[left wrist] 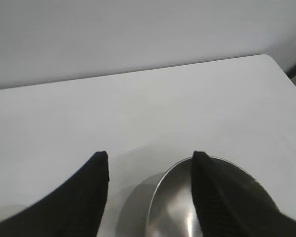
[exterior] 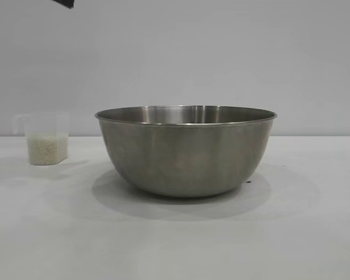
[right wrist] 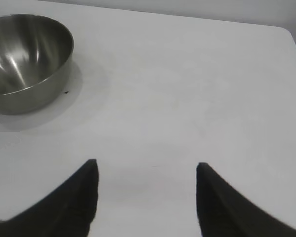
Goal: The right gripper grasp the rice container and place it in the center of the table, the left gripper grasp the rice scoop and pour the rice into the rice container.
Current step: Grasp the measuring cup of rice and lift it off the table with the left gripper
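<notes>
Both grippers empty, rice scoop untouched beside the rice container

The left gripper [left wrist: 150,197] hangs with jaws parted on nothing, high up to the left of the rice container [exterior: 185,150]; the right gripper [right wrist: 147,197], also unclenched and empty, sits well off to the container's side over bare table [right wrist: 187,74]. The rice scoop [exterior: 45,139], part-filled with rice [exterior: 46,149], stands apart at the container's left. Likely risks: a finger clipping the rim, or toppling the light scoop. Ample free table surrounds the container.
</notes>
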